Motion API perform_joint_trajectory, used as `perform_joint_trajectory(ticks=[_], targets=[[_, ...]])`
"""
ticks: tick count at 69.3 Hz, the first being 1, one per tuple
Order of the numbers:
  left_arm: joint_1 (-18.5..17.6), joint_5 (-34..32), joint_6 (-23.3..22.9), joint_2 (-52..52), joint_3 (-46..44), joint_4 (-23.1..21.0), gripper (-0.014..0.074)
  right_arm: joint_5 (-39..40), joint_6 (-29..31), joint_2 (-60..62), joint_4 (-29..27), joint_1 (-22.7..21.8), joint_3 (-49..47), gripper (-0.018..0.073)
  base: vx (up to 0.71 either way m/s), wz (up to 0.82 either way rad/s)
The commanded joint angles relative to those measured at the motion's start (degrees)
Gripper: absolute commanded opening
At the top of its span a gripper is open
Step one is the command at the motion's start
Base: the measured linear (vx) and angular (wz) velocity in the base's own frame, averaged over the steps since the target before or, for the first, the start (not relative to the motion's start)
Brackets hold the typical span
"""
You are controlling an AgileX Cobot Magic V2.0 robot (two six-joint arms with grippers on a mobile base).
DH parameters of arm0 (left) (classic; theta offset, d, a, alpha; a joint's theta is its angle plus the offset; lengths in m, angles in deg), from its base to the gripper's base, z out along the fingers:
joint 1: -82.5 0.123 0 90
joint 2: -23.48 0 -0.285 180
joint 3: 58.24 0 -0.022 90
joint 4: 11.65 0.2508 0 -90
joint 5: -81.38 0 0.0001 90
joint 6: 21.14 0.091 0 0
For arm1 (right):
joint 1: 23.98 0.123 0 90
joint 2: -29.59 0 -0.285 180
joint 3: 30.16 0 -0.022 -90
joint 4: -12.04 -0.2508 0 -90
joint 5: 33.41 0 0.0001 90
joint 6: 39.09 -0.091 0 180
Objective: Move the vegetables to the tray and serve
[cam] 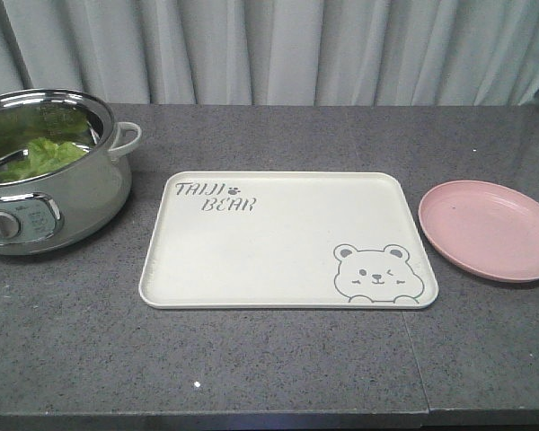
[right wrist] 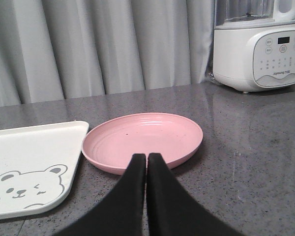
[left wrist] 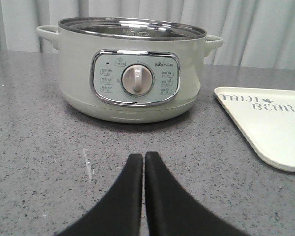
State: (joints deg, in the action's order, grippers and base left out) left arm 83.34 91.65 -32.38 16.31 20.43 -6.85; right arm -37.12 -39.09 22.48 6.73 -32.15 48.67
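Front view alone shows the lettuce leaf [cam: 40,154]: inside the pot [cam: 63,202] at the surface's [cam: 251,377] left edge. Tray [cam: 278,242] central, pink plate [cam: 490,229] to its right.

Left wrist view: left pincer [left wrist: 143,155] closed, gripping nothing, facing the pot's dial [left wrist: 136,80].

Right wrist view: right pincer [right wrist: 146,155] closed, gripping nothing, before the plate. The blender [right wrist: 258,46] shows plainly here only.

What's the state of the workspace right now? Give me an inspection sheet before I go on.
Surface: dark grey speckled countertop.
Job's things: lettuce inside the electric pot, left; tray centre, bare.
Clutter: pink plate right of the tray, bare; white blender at the back right.
End effectors: left end effector shut, empty, facing the pot; right end effector shut, empty, facing the pink plate.
Cables: nothing seen.
Surroundings: grey curtain behind the counter.
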Motion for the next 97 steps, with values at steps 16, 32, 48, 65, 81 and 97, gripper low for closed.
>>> perform_joint_trajectory(ticks=[16, 32, 48, 65, 81, 97], targets=[[0.15, -4.01, -0.49, 0.84, 1.17, -0.16, -0.0006, 4.39, 0.0, 0.4, 0.16, 0.1, 0.8, -0.0006, 0.0, 0.0], [0.15, -4.27, -0.44, 0.84, 1.17, -0.16, -0.0006, 5.11, 0.0, 0.4, 0.16, 0.1, 0.8, -0.0006, 0.0, 0.0], [0.15, -4.45, -0.44, 0.84, 1.17, -0.16, -0.0006, 8.74, -0.4, 0.4, -0.17, 0.1, 0.8, -0.0006, 0.0, 0.0], [0.15, -10.27, -5.27, 0.84, 1.17, -4.46, -0.0006, 11.52, -8.73, 0.4, -5.71, 0.1, 0.8, -0.0006, 0.0, 0.0], [0.15, -27.38, -6.65, 0.84, 1.17, -4.8, -0.0006, 11.46, -9.97, 0.19, -5.72, 0.1, -0.77, -0.0006, 0.0, 0.0], [0.15, -44.56, -6.59, 0.84, 1.17, -5.25, -0.0006, 3.71, -10.16, -5.64, -5.52, 0.1, -11.32, -0.0006, 0.0, 0.0]])
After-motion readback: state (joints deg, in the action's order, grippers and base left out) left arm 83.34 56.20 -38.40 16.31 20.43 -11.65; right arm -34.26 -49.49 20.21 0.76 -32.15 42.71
